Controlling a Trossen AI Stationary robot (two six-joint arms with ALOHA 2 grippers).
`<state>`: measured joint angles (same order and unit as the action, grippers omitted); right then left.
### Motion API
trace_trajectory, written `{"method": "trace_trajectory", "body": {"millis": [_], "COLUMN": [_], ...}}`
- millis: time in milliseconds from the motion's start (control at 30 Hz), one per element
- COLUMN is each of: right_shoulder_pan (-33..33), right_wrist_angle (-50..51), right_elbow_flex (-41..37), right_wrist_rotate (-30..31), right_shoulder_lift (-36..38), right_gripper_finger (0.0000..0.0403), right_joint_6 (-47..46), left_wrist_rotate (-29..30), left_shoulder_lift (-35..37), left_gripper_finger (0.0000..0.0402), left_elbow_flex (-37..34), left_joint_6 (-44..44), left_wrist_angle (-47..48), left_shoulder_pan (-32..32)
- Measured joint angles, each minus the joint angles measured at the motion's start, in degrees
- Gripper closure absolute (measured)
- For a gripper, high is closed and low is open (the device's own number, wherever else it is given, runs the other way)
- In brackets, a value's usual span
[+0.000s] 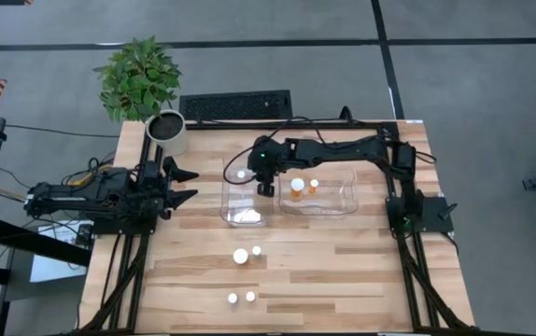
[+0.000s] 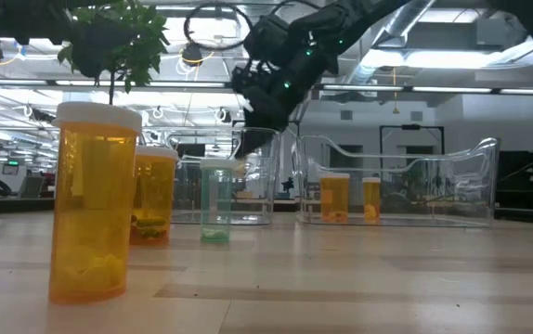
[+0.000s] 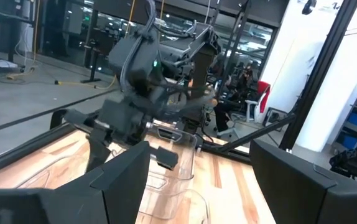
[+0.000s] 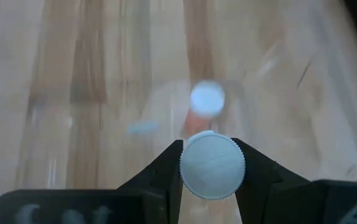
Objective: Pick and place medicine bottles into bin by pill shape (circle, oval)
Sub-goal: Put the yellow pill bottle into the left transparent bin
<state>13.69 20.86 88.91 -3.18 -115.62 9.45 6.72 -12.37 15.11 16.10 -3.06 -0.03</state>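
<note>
As it hung over the left clear bin [image 1: 246,201] at the centre of the high view, the right gripper [image 1: 266,187] had its fingers closed on the ribbed white cap of a medicine bottle [image 4: 212,164], the cap filling the gap between them in the right wrist view. Another white-capped bottle [image 4: 206,100] lay below it, blurred, apparently already in that bin. Two amber bottles [image 1: 304,187] stood in the right-hand bin [image 1: 343,194]. Four more waited on the wooden table [image 1: 361,271] in the lower centre of the frame: a larger and a smaller one [image 1: 246,254], and a pair nearer the bottom edge [image 1: 241,298]. The left gripper [image 1: 182,185] rested at the left edge of the table, fingers spread apart and holding nothing, beside a white plant pot [image 1: 167,133]. The bottles looked light, rigid and smooth-walled; the ridged cap likely offered the surest hold, while the slick plastic body could slip or tip if nudged.
</note>
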Motion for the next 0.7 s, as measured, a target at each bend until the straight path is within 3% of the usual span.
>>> {"method": "trace_trajectory", "body": {"millis": [700], "right_shoulder_pan": [0.7], "right_wrist_angle": [-1.7], "right_elbow_flex": [0.1], "right_wrist_rotate": [0.0], "right_shoulder_lift": [-2.0], "right_gripper_finger": [0.0274], "right_joint_6": [-2.1], "left_wrist_rotate": [0.1], "left_shoulder_lift": [0.0], "left_gripper_finger": [0.0132], "left_elbow_flex": [0.0], "left_joint_6": [-0.5], "left_wrist_angle": [1.0], "left_shoulder_pan": [0.0]}}
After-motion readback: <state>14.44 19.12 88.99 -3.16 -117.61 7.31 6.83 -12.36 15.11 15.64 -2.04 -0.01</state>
